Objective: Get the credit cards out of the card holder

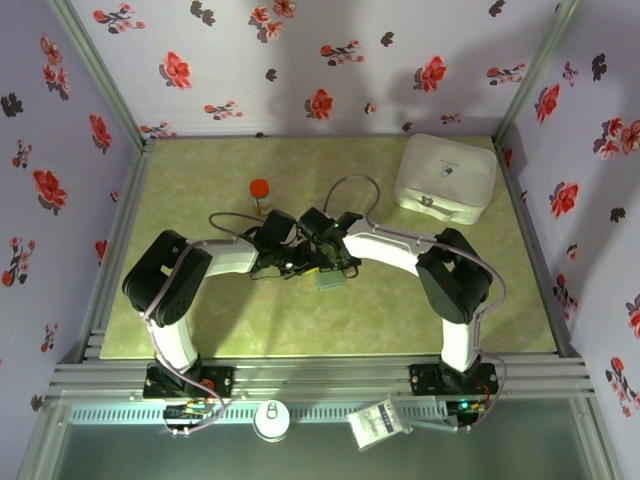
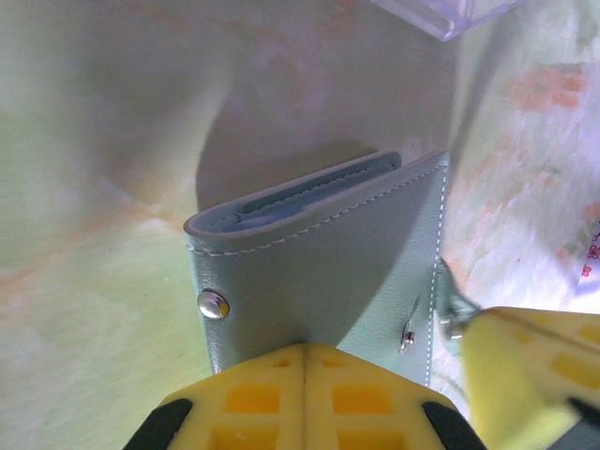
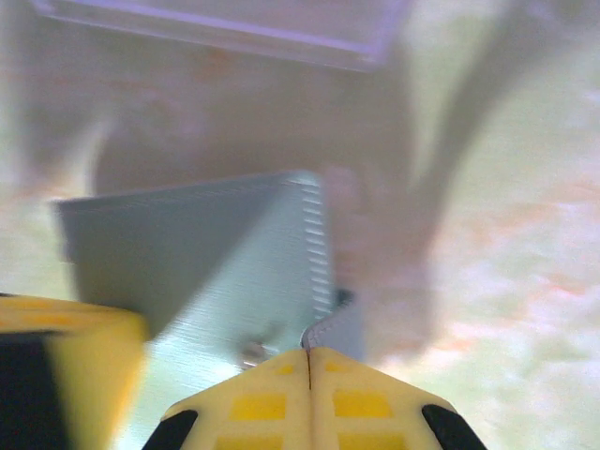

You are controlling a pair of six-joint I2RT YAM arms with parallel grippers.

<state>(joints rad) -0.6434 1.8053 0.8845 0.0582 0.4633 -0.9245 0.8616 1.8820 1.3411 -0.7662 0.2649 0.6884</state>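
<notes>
Flowered walls close in a green marbled table point(image 1: 400, 320). The holder point(image 1: 328, 279) is at mid-table, just where the two arms meet. In the left wrist view the holder point(image 2: 328, 262) is folded almost shut, spine to the left, with a silver stud point(image 2: 214, 304) on its outer panel and its shadow on the table behind. It looks lifted clear, but I cannot be sure.

A pale blue strip point(image 2: 314, 192) shows between the panels at the top edge. I cannot tell whether it is one of the cards or a pocket lining. I judge the cards are not yet out.

The left fingers point(image 2: 305, 352) are pressed together on the holder's lower edge. The right fingers point(image 3: 307, 361) are likewise closed, pinching the closing strap of the holder point(image 3: 206, 253) near the stitched side.

Just beyond the holder lies the edge of a clear box point(image 2: 450, 14). Farther off stand an orange-capped bottle point(image 1: 260, 194) and, well apart at the far right, a white container point(image 1: 445, 178).

The step in hand seems to be opening the holder. Next, one arm should keep its panel fixed while the other draws the second panel away. Then one pair of fingers must let go and pinch a card by its exposed edge, and a thin card could slip.
</notes>
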